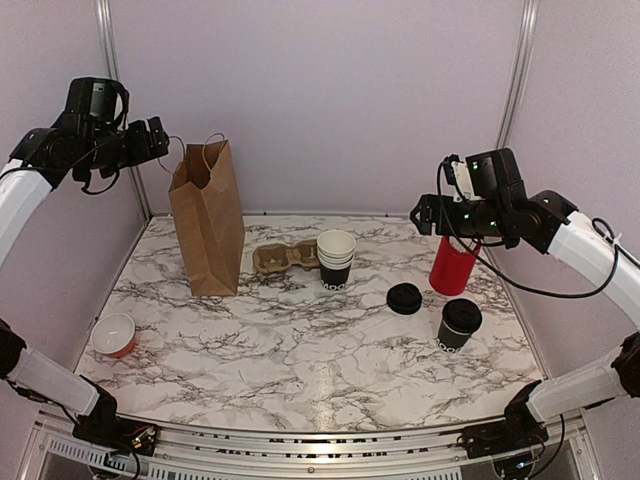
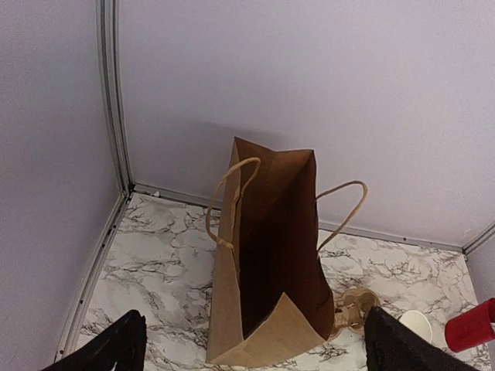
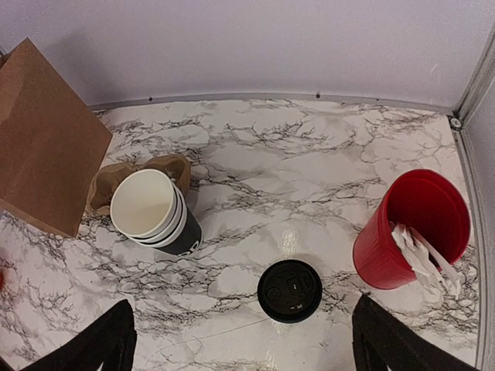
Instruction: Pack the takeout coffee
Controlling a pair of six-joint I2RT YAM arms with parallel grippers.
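A white marble-patterned worktop (image 1: 300,350) with dark veins carries seven things. A tall brown paper bag (image 1: 208,225) with twine handles stands upright and open at the far left. Just right of the bag lies a brown cardboard cup carrier (image 1: 283,258), touching a stack of white-rimmed black paper cups (image 1: 336,262). Further right stands a red plastic cup (image 1: 452,266) holding white cutlery. Nearer lie a loose black plastic lid (image 1: 404,298) and the lidded black paper coffee cup (image 1: 459,325), apart. A small orange tub (image 1: 114,335) sits near left.
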